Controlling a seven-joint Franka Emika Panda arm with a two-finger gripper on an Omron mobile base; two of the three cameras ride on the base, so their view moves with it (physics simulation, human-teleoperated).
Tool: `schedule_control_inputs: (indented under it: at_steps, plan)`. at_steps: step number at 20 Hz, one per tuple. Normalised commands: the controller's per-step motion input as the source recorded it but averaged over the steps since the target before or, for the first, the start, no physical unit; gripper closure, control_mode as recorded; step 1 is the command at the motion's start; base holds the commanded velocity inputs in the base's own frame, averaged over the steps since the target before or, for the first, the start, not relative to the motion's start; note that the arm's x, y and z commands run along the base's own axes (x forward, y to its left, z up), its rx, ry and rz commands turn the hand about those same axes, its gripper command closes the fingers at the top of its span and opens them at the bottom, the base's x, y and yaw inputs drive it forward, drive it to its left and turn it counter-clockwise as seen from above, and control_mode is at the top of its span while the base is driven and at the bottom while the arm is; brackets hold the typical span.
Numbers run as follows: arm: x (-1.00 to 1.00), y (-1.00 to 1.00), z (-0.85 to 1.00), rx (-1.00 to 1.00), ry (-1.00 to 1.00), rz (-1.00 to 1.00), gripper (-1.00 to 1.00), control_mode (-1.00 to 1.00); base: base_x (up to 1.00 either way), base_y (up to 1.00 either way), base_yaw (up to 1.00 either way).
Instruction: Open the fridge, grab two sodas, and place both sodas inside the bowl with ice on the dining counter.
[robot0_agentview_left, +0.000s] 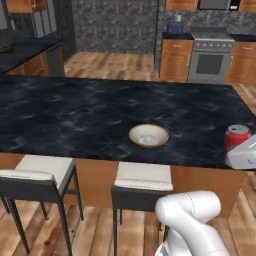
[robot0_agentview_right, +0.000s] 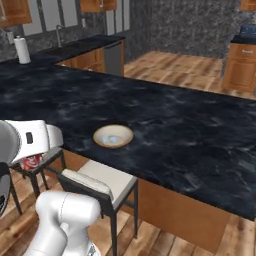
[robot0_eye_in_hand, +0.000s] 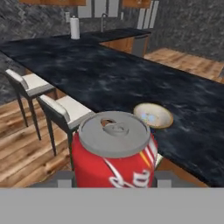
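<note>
Black marble desk (robot0_agentview_left: 75, 110), bowl (robot0_agentview_left: 148, 135) near its front edge above the chairs. Tool (robot0_eye_in_hand: 113, 179) clamped on a soda can (robot0_eye_in_hand: 114, 151), off the desk's front. Carry over bowl, lower before release.

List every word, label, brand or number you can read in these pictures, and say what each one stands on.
None can be read.
Soda can: white curly lettering on the red side, cut off and too blurred to make out.
Bowl, counter, stove: no writing shows.
</note>
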Motion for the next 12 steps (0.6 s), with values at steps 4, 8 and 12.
schedule_control_inputs:
  at_steps: [4, 8, 12]
  plan:
    - [0.00, 0.00, 0.00, 0.00, 0.00, 0.00, 1.00, 1.00, 0.89, 0.09, -0.31]
    - [0.00, 0.00, 0.00, 0.00, 0.00, 0.00, 1.00, 1.00, 0.89, 0.00, -0.31]
    - [0.97, 0.14, -0.12, -0.03, 0.21, -0.30, 1.00, -1.00, 0.00, 0.00, 0.00]
